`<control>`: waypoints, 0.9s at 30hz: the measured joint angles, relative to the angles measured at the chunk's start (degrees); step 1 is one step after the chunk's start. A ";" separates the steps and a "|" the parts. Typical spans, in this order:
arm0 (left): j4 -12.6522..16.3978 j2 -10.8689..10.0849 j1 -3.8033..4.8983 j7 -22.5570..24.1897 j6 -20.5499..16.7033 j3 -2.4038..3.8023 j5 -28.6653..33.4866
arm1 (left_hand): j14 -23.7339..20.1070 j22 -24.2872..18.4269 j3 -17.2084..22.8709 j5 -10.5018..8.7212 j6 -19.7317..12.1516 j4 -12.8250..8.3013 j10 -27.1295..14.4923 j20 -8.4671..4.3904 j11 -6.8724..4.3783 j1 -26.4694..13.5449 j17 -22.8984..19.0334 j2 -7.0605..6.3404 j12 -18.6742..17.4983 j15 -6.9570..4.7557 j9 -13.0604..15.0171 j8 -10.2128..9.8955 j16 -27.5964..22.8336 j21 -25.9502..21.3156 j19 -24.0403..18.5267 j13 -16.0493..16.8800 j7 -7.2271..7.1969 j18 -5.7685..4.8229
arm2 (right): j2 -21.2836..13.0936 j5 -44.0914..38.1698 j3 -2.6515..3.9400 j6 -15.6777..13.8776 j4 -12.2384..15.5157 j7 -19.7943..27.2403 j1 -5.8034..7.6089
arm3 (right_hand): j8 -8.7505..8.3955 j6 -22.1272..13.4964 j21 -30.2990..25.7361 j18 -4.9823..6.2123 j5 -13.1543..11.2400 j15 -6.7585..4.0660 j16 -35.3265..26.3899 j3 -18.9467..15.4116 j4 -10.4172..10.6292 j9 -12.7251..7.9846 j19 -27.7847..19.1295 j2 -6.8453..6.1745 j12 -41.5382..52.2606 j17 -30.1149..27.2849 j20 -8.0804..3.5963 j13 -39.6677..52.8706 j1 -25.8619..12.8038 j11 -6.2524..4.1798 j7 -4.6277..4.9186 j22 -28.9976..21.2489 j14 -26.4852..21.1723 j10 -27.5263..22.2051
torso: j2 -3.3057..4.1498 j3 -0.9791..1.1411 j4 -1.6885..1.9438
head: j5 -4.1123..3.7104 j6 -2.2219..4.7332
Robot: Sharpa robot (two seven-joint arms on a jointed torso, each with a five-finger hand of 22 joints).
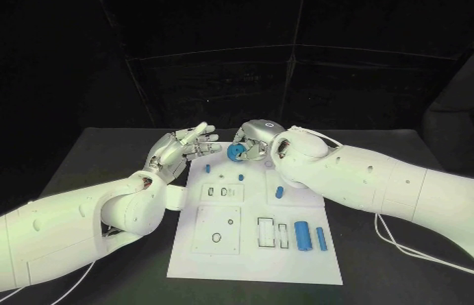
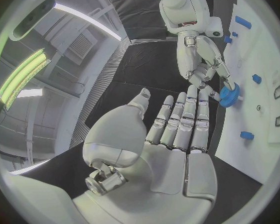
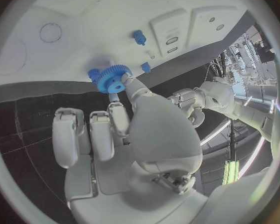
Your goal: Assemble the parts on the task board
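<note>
The white task board (image 1: 257,264) lies in the middle of the black table. My right hand (image 1: 261,142) hovers over the board's far end and pinches a blue gear (image 1: 235,152) at its fingertips. The right wrist view shows the gear (image 3: 112,78) close above the board (image 3: 65,59), beside a small blue peg (image 3: 139,37). My left hand (image 1: 183,149) is just left of the gear, fingers straight and apart, holding nothing. In the left wrist view its fingertips point toward the right hand (image 2: 199,55) and the gear (image 2: 229,94).
Two blue cylinders (image 1: 302,235) (image 1: 321,238) lie at the board's near right beside rectangular slots (image 1: 266,231). A short blue piece (image 1: 279,193) and two small blue pegs (image 1: 208,168) (image 1: 241,177) stand farther up. Black table borders the board on both sides.
</note>
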 measured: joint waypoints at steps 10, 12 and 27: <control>-0.12 0.10 0.05 0.04 -0.01 0.00 0.00 | 0.00 0.00 0.00 0.00 0.00 0.00 0.00 0.00 0.00 0.00 0.00 0.00 0.00 0.00 0.00 0.00 0.00 0.00 0.00 0.00 0.00 0.00 | 1.50 -0.24 0.01 2.13 -1.18 -0.56 -0.44 | 0.39 0.20 0.00 0.00 -0.20 0.00 0.00 0.39 -0.08 -0.07 0.00 -0.41 -0.29 0.00 0.00 -0.25 -0.36 0.00 0.15 0.00 0.00 0.00 | -0.06 0.07 -0.11 | 0.12 -0.21; -0.12 0.11 0.06 0.05 -0.01 0.00 0.00 | 0.00 0.00 0.00 0.00 0.00 0.00 0.00 0.00 0.00 0.00 0.00 0.00 0.00 0.00 0.00 0.00 0.00 0.00 0.00 0.00 0.00 0.01 | 1.56 -0.26 0.01 2.42 -1.36 -0.63 -0.48 | 0.39 0.32 0.00 0.00 -0.20 0.00 0.00 0.41 -0.07 -0.23 0.00 -0.48 -0.51 0.00 0.00 -0.31 -0.43 0.01 0.09 0.00 0.00 0.00 | -0.07 0.08 -0.13 | 0.14 -0.23; -0.20 0.21 0.14 0.03 0.00 0.00 0.00 | 0.00 0.00 0.00 0.00 0.00 0.00 0.00 0.00 0.00 0.00 0.00 0.00 0.00 0.00 0.00 0.00 0.00 0.00 0.00 0.00 0.00 0.00 | 1.91 -0.37 -0.02 3.29 -2.82 -1.44 -0.62 | -3.57 -1.73 -0.04 0.00 -2.84 0.72 -0.60 0.87 1.22 -0.70 -0.01 -1.41 -5.02 -0.01 0.42 -4.29 -4.05 1.83 1.02 0.00 0.10 -3.30 | -0.09 0.10 -0.20 | 0.07 -0.44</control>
